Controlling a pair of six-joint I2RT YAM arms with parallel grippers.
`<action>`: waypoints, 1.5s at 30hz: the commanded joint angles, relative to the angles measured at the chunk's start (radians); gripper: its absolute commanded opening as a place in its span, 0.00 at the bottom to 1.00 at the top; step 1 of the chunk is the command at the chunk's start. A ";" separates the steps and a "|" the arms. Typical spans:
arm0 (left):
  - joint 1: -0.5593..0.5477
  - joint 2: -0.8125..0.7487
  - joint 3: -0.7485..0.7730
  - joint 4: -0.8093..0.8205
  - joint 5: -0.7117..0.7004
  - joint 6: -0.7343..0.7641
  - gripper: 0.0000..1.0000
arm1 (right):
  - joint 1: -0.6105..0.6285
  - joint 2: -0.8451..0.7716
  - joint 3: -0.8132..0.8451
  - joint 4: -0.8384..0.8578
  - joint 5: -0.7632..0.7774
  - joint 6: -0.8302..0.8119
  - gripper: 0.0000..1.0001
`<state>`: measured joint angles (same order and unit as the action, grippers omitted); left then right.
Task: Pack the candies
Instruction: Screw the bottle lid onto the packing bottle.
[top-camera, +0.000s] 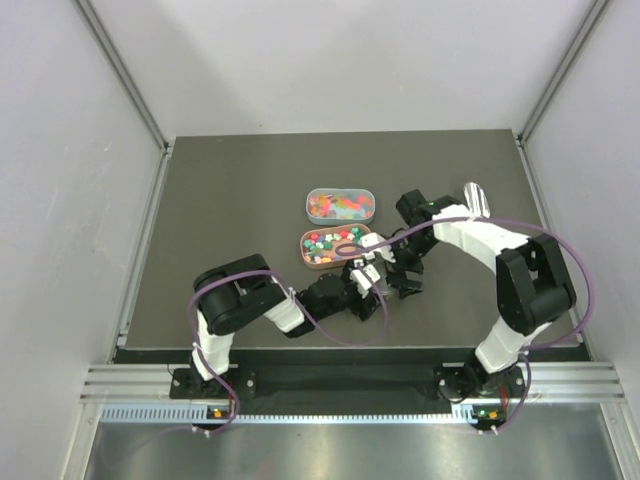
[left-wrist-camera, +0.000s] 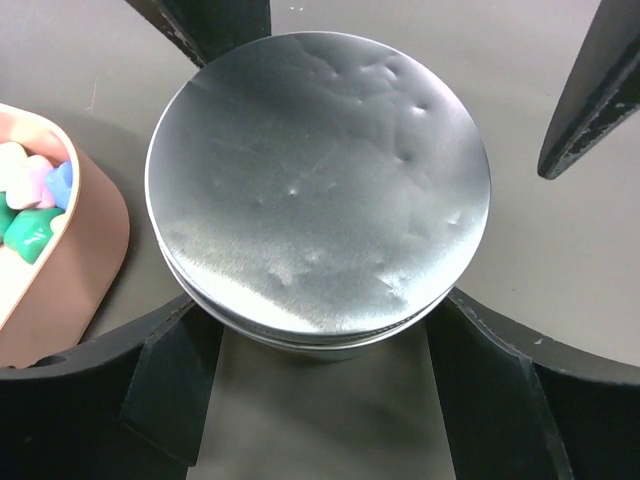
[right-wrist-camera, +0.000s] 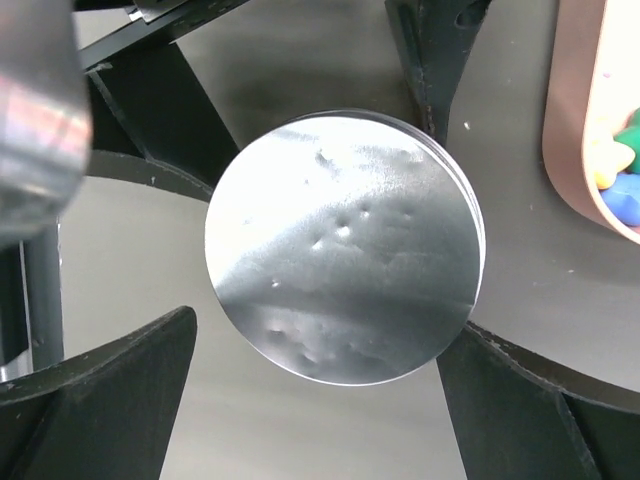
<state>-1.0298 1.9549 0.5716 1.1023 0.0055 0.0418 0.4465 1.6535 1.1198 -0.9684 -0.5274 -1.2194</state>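
Note:
A small round jar with a dented silver lid (left-wrist-camera: 320, 190) stands on the dark mat. My left gripper (left-wrist-camera: 320, 300) is shut on the jar, its fingers (left-wrist-camera: 170, 370) touching both sides under the lid. My right gripper (right-wrist-camera: 328, 322) straddles the same lid (right-wrist-camera: 340, 240) from the opposite side, open, with a gap at its left finger (right-wrist-camera: 110, 390). Mixed-colour candies (top-camera: 330, 242) fill a brown oblong tray (top-camera: 305, 250) just left of the jar. They also show as candies (left-wrist-camera: 30, 200) in the left wrist view and candies (right-wrist-camera: 620, 170) in the right wrist view. Both grippers, left (top-camera: 368, 272) and right (top-camera: 402, 272), meet near the mat's middle.
A clear oblong box (top-camera: 310, 205) holding more colourful sweets lies right behind the brown tray. A clear glossy item (top-camera: 478, 197) rests at the right rear of the mat. Grey walls stand on both sides of the mat.

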 joint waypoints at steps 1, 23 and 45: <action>0.010 0.053 -0.045 -0.193 -0.076 0.063 0.80 | -0.077 0.063 0.034 -0.096 0.080 -0.042 1.00; 0.011 0.073 -0.016 -0.248 -0.049 0.053 0.79 | -0.196 0.115 0.248 -0.162 -0.059 -0.204 0.98; 0.022 0.065 0.017 -0.337 0.071 0.032 0.71 | -0.124 0.091 0.353 -0.325 -0.318 -0.308 0.18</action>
<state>-1.0168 1.9736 0.6151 1.0679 0.0238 0.0368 0.2932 1.7294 1.4662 -1.2606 -0.7742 -1.4902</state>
